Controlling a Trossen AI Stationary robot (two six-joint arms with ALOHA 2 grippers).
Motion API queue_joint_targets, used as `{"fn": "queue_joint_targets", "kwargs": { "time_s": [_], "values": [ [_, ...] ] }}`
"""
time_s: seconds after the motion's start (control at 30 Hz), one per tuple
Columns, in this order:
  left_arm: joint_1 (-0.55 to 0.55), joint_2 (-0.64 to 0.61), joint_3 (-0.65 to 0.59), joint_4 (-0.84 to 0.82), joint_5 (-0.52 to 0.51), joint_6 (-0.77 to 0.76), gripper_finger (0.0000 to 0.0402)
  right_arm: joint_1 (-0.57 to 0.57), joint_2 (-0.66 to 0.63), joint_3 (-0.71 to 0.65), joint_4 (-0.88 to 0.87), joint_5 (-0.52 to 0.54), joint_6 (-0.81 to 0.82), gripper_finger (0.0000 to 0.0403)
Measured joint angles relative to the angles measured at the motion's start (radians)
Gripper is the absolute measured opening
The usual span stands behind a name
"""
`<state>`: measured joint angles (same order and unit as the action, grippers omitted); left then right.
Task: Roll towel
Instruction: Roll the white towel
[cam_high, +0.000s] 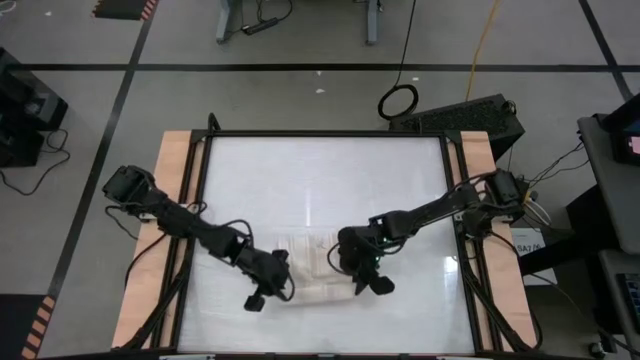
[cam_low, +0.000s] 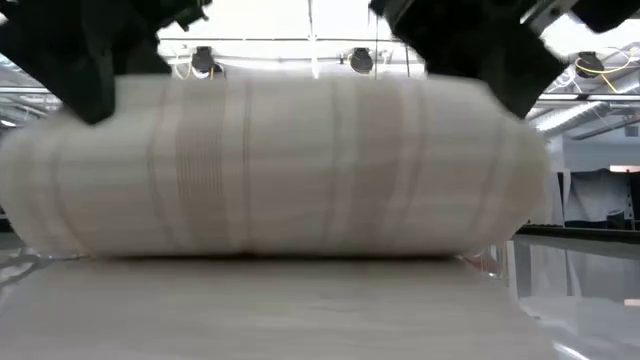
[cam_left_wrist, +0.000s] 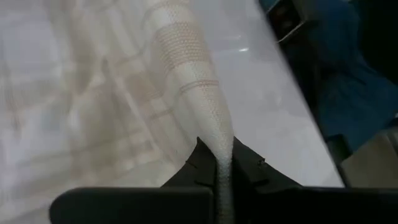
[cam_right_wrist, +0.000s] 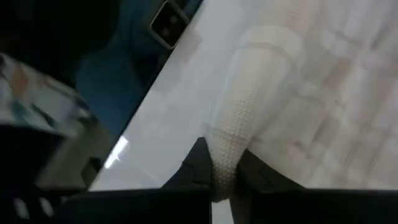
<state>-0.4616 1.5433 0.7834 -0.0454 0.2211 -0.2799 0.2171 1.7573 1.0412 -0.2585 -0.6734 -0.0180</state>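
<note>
Pinching towel (cam_left_wrist: 186, 68), both fingers (cam_right_wrist: 193, 171) closed.

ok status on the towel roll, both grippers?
Left gripper shut on towel, near its left end. Right gripper shut on towel's right end. Towel bunched into a low hump near table's front edge. Nothing in the way.

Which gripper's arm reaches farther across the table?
The right gripper: its arm stretches well inward from its side, while the left gripper sits nearer its own side; both pinch the towel.
</note>
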Motion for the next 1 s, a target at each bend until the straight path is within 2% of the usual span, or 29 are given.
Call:
{"fn": "queue_joint_targets", "kwargs": {
  "time_s": [0.17, 0.27, 0.43, 0.63, 0.7, 0.8, 1.0],
  "values": [
    [0.028, 0.025, -0.001, -0.044, 0.008, -0.033, 0.0014, -0.03, 0.001, -0.078, 0.114, -0.006, 0.133, 0.0008],
    [0.055, 0.067, -0.001, -0.046, 0.015, -0.014, 0.0014, -0.046, 0.006, -0.124, 0.151, -0.006, 0.154, 0.0008],
    [0.12, 0.142, 0.0, -0.027, 0.096, -0.001, 0.0014, -0.075, 0.034, -0.191, 0.242, -0.073, 0.189, 0.0008],
    [0.196, 0.15, -0.001, -0.045, 0.184, 0.046, 0.0014, -0.109, 0.075, -0.226, 0.322, -0.143, 0.197, 0.0008],
    [0.219, 0.15, -0.001, -0.055, 0.2, 0.029, 0.0014, -0.115, 0.077, -0.23, 0.32, -0.138, 0.199, 0.0007],
    [0.241, 0.153, -0.001, -0.077, 0.226, 0.024, 0.0014, -0.115, 0.076, -0.235, 0.317, -0.066, 0.197, 0.0017],
    [0.266, 0.17, -0.002, -0.079, 0.267, -0.037, 0.0014, -0.105, 0.073, -0.236, 0.319, 0.001, 0.243, 0.0076]
  ]
}}
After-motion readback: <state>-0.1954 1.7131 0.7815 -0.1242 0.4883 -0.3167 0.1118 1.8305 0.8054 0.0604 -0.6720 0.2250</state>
